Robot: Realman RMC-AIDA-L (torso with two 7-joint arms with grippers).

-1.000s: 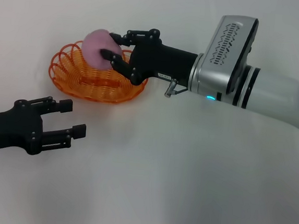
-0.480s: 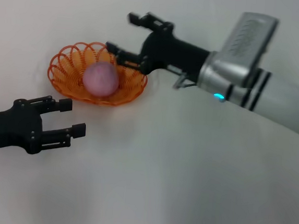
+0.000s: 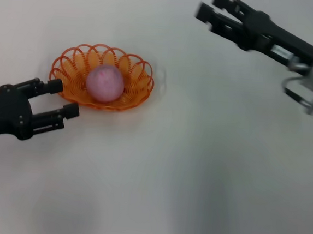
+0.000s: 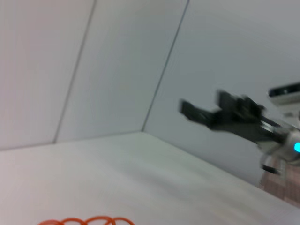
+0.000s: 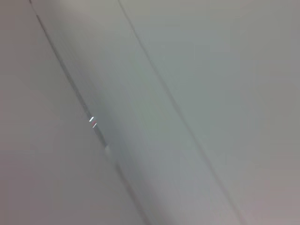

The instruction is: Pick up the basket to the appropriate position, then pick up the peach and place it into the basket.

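Note:
The orange openwork basket stands on the white table at the left. The dull pink peach lies inside it. My right gripper is open and empty, raised at the far right, well away from the basket. It also shows far off in the left wrist view. My left gripper is open and empty, low over the table just in front of the basket's near left rim. A bit of the basket's rim shows in the left wrist view.
The white table stretches out to the front and right of the basket. A pale wall stands behind the table. The right wrist view shows only blurred pale surface.
My right gripper let go of the peach into the basket, then drew back up and to the far right. My left gripper moved closer to the basket's near left rim.

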